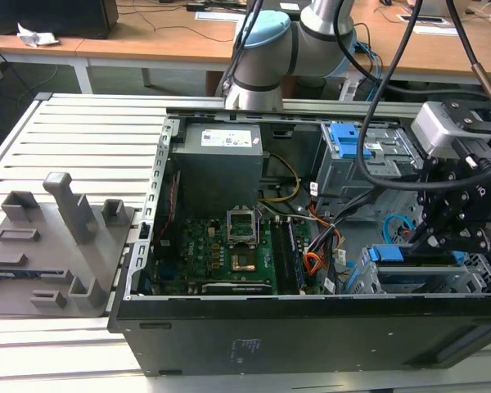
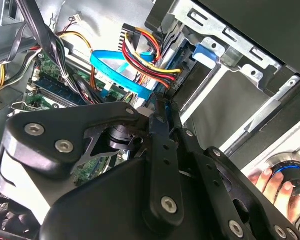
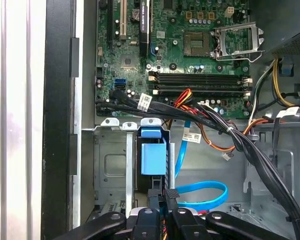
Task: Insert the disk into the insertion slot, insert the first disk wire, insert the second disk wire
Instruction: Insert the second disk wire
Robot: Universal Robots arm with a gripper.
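Two jaws of the gripper (image 3: 163, 197) are drawn close together and, as far as the first wrist view tells, pinch the small dark plug at the end of the second disk wire (image 3: 202, 194), whose light blue loop lies just beside them on the case floor. The gripper hangs over the insertion slot (image 3: 110, 165), the low silver cage at the case edge, where the disk (image 3: 154, 157) with its blue tab sits between the walls, seemingly already in. The first disk wire (image 3: 212, 144) loops close by, apart from the black cable bundle (image 3: 250, 145) that crosses above the cage. The main risk, I judge, is a slanted plug: held a little tilted, it could catch on the connector rim and jam or bend rather than seat. The stiff blue loop could also twist the plug in the grip, or snag on the bundle. A shallow grip may let the plug slip out under pressing force.
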